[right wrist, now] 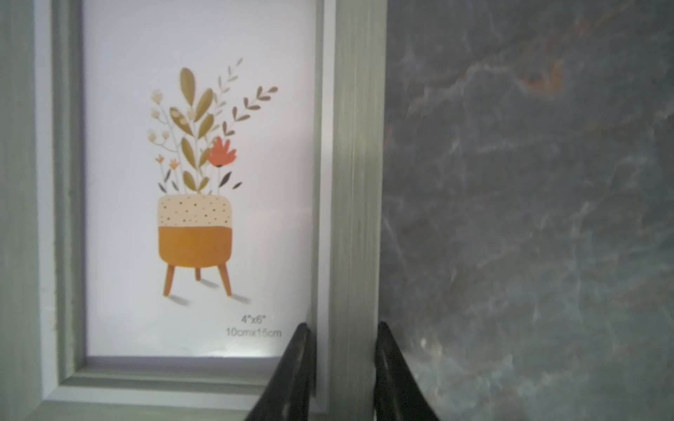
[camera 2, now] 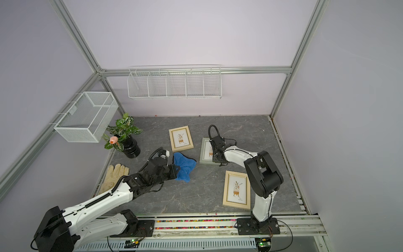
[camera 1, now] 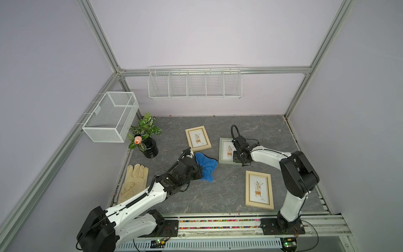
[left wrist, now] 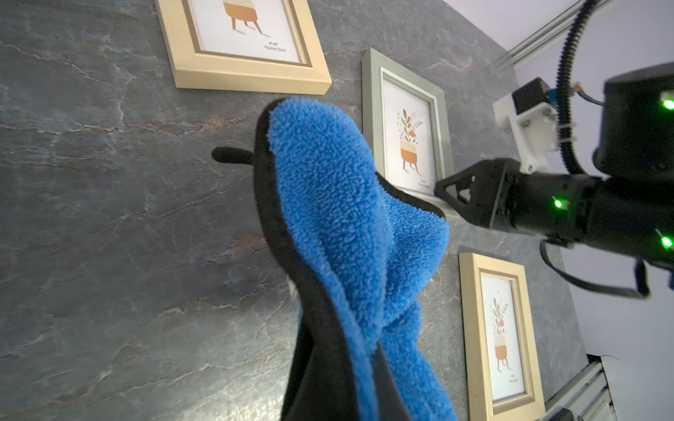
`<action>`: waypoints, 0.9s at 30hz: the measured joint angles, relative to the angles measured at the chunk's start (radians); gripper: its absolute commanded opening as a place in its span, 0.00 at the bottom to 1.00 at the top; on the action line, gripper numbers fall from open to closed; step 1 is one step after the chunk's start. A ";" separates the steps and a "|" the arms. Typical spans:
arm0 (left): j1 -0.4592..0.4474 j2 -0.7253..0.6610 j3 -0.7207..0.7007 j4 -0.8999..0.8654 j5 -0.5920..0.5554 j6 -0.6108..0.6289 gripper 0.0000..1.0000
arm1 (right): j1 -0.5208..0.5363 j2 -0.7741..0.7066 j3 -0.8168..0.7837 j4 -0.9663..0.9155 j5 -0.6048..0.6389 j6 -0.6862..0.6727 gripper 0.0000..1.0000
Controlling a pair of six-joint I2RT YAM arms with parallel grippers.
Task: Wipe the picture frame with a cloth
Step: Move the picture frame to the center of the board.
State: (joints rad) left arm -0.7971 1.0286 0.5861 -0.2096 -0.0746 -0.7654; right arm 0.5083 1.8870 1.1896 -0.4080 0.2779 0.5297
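Note:
The royal-blue cloth [camera 1: 207, 165] [camera 2: 185, 167] is bunched up in the middle of the table. My left gripper [camera 1: 199, 169] [camera 2: 176, 170] is shut on its near end. In the left wrist view the cloth [left wrist: 339, 204] stands out from the jaws and shows its dark edge. Just right of it lies a grey-green picture frame [camera 1: 224, 150] [camera 2: 205, 150] [left wrist: 372, 109], flat on the table. My right gripper [camera 1: 236, 158] [right wrist: 344, 350] is shut on the frame's right border [right wrist: 359, 182], one finger on the glass side and one outside. The cloth's far corner reaches close to the frame's near left corner.
Two light wooden frames lie flat, one at the back [camera 1: 198, 138] and one at the front right [camera 1: 259, 189]. A potted plant [camera 1: 146, 139] and a beige glove [camera 1: 133, 183] sit at the left. Wire baskets [camera 1: 111, 119] [camera 1: 194, 84] hang on the walls.

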 measured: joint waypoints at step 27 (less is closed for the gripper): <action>0.000 -0.134 -0.216 0.505 -0.008 0.071 0.00 | 0.106 -0.700 -0.234 0.011 -0.335 0.009 0.99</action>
State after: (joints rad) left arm -0.7971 0.8944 0.3698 0.2955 -0.0826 -0.6949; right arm 0.6144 1.1870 0.9554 -0.3969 -0.0566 0.5385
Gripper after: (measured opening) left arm 0.112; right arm 0.979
